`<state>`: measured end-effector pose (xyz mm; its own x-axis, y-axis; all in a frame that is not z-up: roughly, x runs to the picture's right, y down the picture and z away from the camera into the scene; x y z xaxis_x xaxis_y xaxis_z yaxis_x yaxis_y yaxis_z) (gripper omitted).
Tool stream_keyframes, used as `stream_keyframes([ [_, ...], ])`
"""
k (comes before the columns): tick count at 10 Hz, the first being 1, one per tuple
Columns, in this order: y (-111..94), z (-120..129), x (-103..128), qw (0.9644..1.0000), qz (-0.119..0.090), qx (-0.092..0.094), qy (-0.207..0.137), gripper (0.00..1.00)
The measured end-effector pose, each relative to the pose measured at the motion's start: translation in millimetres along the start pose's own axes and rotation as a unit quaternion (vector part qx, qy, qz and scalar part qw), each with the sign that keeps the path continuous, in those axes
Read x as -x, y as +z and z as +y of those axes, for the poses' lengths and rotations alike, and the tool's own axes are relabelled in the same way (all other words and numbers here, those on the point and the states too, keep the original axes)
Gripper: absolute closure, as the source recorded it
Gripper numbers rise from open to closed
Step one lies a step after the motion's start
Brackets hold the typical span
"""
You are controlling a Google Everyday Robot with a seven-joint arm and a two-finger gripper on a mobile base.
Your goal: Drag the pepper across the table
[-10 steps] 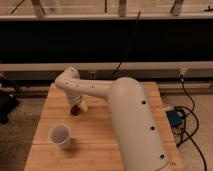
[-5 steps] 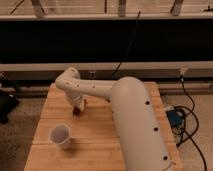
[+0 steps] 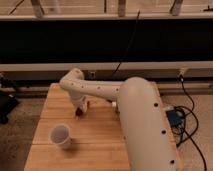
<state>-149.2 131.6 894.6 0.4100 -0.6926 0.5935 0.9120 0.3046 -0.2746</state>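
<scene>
1. Toward the far left part of the light wooden plank table (image 3: 102, 137), the robot's gripper (image 3: 81, 106) points down at the tabletop. It hangs from the bent end of the thick white arm (image 3: 142, 120).
2. The arm enters from the lower right of the view and crosses the table's right half as a wide white shell dotted with small dark marks. It narrows to a rounded joint above the table's far left area, then turns downward.
3. The small dark red-brown pepper (image 3: 80, 113) shows as a dark reddish patch on the tabletop, right at the tip of the gripper on the side nearer the camera.
4. The pepper and the gripper appear to be touching. The gripper is closed; whether it is clenched on the pepper or only pressing on it cannot be told.
5. A white round cup (image 3: 60, 135) stands upright on the table, nearer the camera and to the left of the pepper. It is apart from both the pepper and the gripper.
6. Beyond the table's right edge, a small blue box (image 3: 175, 118) lies on the floor among looping black cables (image 3: 192, 140).
7. Behind the table, a pale rail (image 3: 40, 66) runs along the foot of a dark wall panel (image 3: 60, 40).
</scene>
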Motion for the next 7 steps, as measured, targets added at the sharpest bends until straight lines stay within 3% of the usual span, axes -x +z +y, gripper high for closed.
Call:
stream_keyframes([
  [7, 0, 20, 4, 0.9999, -0.008, -0.005, 0.007, 1.00],
])
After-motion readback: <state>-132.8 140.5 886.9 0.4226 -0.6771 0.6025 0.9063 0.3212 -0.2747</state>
